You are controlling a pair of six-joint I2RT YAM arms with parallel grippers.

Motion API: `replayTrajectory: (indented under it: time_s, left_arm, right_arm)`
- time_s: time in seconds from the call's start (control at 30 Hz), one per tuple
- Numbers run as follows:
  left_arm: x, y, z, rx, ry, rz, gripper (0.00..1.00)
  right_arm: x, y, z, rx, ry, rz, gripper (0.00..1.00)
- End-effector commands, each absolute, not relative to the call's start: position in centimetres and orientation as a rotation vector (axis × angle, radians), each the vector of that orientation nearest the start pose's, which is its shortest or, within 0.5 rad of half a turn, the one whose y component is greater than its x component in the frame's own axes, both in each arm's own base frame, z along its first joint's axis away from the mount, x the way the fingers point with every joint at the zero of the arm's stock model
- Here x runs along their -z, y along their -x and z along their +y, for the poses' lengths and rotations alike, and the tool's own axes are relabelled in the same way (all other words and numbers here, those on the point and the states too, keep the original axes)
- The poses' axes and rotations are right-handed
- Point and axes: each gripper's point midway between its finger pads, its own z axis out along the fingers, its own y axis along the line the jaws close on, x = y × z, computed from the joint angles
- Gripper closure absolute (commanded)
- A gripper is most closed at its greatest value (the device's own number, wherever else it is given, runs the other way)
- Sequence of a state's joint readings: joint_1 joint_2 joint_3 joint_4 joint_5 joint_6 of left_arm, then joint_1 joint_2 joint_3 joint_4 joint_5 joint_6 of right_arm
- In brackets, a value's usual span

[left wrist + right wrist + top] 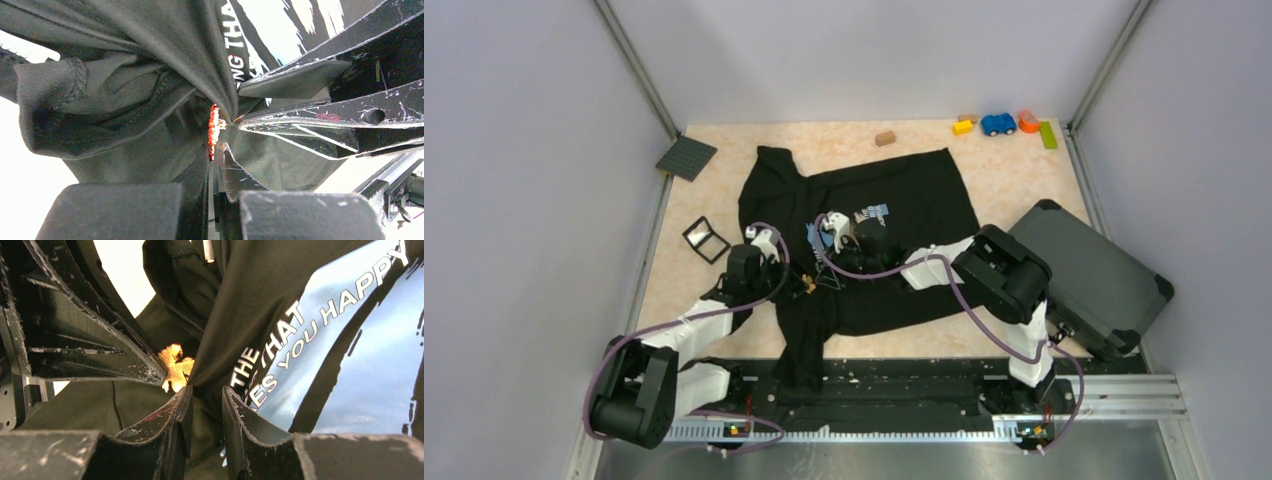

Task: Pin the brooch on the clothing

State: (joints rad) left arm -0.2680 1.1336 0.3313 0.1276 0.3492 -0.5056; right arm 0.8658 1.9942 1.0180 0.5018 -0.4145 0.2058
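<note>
You're mid-pinning: left fingers [227, 170] pressed together on the brooch [214, 131], right fingers [182, 410] closing on a T-shirt [240, 300] fold (taut beside it). Next probably means pushing the pin through.

1 T-shirt [924, 190], 1 brooch [213, 131], 1 case [1094, 275]

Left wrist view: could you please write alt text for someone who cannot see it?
An orange-red brooch, seen edge-on, sits at the left gripper's tip against bunched black T-shirt; the right gripper reaches in from the right.
</note>
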Motion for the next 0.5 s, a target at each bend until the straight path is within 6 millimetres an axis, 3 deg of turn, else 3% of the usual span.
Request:
replayTrajectory:
  time_s: [0.0, 0.47]
  left_arm:
    - [-6.50, -26.44, -15.76, 0.829, 0.030, 2.246, 1.00]
    - [-6.21, -26.55, -15.85, 0.830, 0.026, 2.257, 1.00]
  right_arm:
    - [-5.94, -26.86, 45.43, -1.107, 0.992, 1.867, 0.71]
    - [-5.64, -25.92, 46.21, -1.134, 1.025, 1.857, 0.80]
